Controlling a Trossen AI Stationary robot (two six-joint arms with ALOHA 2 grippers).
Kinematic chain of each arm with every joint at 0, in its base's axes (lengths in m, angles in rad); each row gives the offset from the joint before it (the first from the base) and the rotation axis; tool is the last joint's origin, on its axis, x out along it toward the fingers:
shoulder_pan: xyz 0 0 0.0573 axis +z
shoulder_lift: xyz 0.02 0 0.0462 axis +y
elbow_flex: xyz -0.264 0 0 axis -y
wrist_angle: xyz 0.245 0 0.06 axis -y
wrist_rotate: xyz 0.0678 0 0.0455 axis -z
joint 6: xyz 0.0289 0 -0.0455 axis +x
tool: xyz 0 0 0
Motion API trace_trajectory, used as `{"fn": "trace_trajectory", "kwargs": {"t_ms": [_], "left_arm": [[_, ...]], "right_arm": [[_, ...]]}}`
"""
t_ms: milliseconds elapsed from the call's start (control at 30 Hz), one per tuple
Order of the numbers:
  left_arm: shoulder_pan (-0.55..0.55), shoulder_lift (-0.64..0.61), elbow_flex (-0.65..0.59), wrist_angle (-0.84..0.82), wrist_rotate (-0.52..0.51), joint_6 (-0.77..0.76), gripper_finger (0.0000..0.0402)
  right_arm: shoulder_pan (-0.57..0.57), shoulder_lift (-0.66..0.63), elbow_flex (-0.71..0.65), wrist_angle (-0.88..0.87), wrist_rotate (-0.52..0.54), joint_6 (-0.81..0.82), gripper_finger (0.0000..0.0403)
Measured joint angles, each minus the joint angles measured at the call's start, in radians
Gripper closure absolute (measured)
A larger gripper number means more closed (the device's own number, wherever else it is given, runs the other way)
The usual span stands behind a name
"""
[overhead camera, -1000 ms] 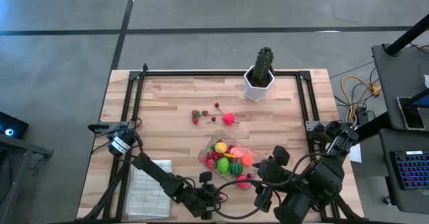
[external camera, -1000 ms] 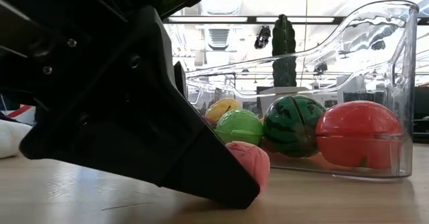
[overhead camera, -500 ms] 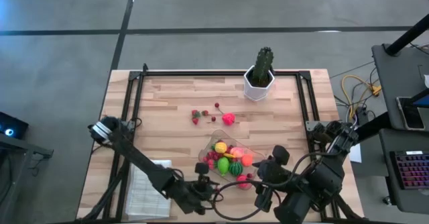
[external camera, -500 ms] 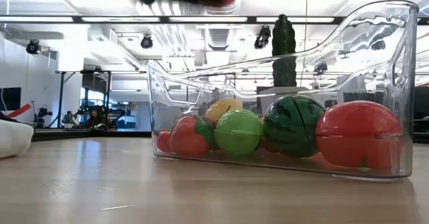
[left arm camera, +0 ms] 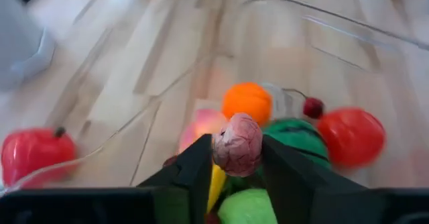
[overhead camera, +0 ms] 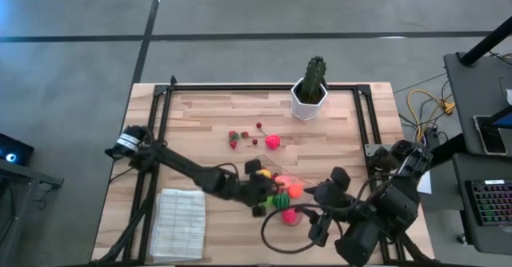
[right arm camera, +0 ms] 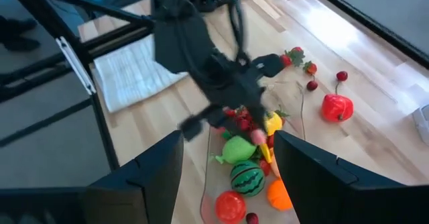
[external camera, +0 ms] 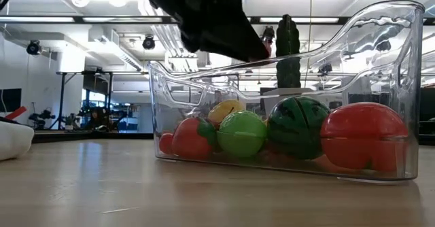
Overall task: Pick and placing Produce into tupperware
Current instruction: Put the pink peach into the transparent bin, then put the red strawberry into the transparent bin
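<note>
while hovering over the tupperware [overhead camera: 276, 189], the left end effector [left arm camera: 237, 158] pinches a pink fruit [left arm camera: 237, 143].

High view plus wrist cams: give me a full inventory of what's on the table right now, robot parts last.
Tupperware: one, clear, near middle of the table, holding produce.
Watermelon ball: one, striped green, in the tupperware.
Orange fruit: one, orange, in the tupperware beside the melon.
Pink fruit: one, pale pink, between the left gripper's jaws above the tupperware.
Red fruit: one, pinkish red, loose on the table, far side of the tupperware.
Small berries: a few, red, loose near the red fruit.
Cactus: one, dark green, white pot, far edge.
Cloth: one, white, ribbed, near left corner.
Left gripper: over the tupperware, gripping the pink fruit.
Right gripper: near right of the tupperware, jaws open, empty.
</note>
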Motion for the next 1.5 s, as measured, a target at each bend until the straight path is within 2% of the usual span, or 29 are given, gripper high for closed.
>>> {"fn": "trace_trajectory", "kwargs": {"t_ms": [100, 300, 467, 600, 800, 1067, 1267, 1367, 1500], "left_arm": [[0.017, 0.000, 0.000, 0.002, -0.002, -0.074, 0.0255], [0.010, -0.002, 0.000, 0.002, 0.011, -0.076, 0.0166], [-0.002, -0.038, -0.001, -0.015, 0.022, -0.078, 0.0126], [-0.005, -0.097, -0.001, -0.105, 0.018, -0.169, 0.0122], [0.017, -0.218, -0.001, -0.360, 0.013, -0.390, 0.0121], [0.054, -0.308, -0.002, -0.446, -0.034, -0.390, 0.0121], [0.222, -0.311, -0.023, -0.759, -0.015, -0.405, 0.0121], [0.321, -0.315, -0.063, -0.775, 0.023, -0.440, 0.0121], [0.452, -0.315, -0.101, -0.764, 0.184, -0.443, 0.0121]], "right_arm": [[0.000, -0.017, 0.000, 0.000, 0.001, 0.012, 0.0179], [-0.001, -0.025, 0.000, 0.000, 0.001, -0.035, 0.0179], [-0.014, -0.030, 0.000, 0.000, 0.007, -0.090, 0.0179], [-0.027, -0.048, 0.000, 0.000, 0.010, -0.133, 0.0179], [-0.043, -0.083, 0.000, 0.000, 0.063, -0.186, 0.0179], [-0.114, -0.121, 0.000, 0.000, 0.132, -0.274, 0.0179], [-0.211, -0.122, -0.005, 0.001, 0.148, -0.324, 0.0179], [-0.270, -0.122, -0.011, 0.000, 0.148, -0.367, 0.0179], [-0.361, -0.125, -0.013, 0.000, 0.123, -0.377, 0.0179]]}}
